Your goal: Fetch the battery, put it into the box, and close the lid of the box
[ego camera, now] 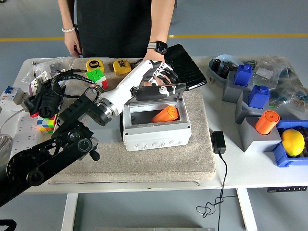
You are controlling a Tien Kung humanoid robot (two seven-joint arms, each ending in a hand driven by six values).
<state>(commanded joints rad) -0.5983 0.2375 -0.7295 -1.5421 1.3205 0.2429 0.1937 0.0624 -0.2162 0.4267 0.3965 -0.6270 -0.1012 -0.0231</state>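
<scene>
white table [250, 168], orange battery [165, 114] lying diagonally in box [155, 132]

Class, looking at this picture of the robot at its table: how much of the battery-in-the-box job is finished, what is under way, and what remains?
Done: the orange battery lies inside the grey box. Under way: the left hand is up at the clear lid, which stands raised at the box's far edge; a person's hand is right behind it. Whether the fingers grip the lid cannot be told. Left: bringing the lid down to shut the box.
</scene>
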